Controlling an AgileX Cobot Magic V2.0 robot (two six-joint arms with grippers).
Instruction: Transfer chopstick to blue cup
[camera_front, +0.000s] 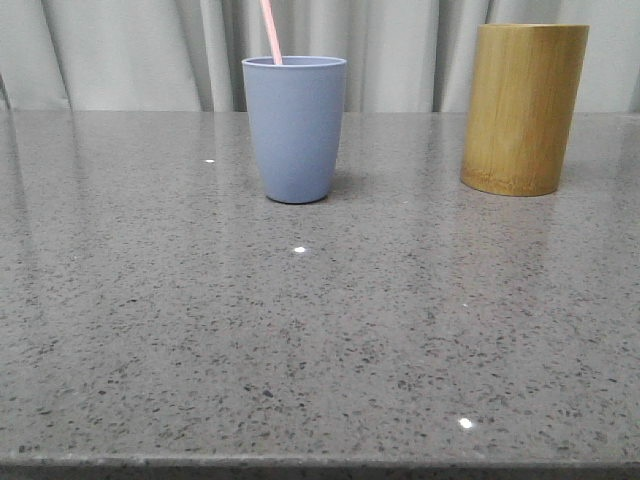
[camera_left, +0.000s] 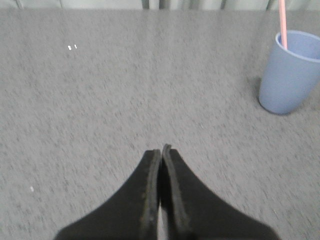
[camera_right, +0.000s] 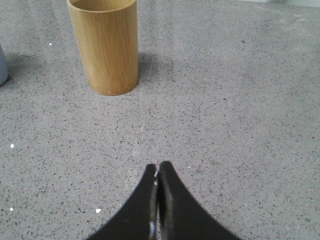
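Observation:
The blue cup (camera_front: 295, 128) stands upright on the grey speckled table, centre-left in the front view. A pale pink chopstick (camera_front: 271, 32) stands in it and leans left, its top cut off by the frame. Both also show in the left wrist view, the cup (camera_left: 289, 73) and the chopstick (camera_left: 283, 24). My left gripper (camera_left: 161, 150) is shut and empty over bare table, well short of the cup. My right gripper (camera_right: 158, 167) is shut and empty, some way in front of the bamboo cylinder (camera_right: 104, 45). Neither gripper shows in the front view.
The tall yellow-brown bamboo cylinder (camera_front: 524, 108) stands upright to the right of the cup; its inside is partly visible. A sliver of the blue cup (camera_right: 2, 65) shows at the right wrist view's edge. A pale curtain (camera_front: 150, 50) hangs behind the table.

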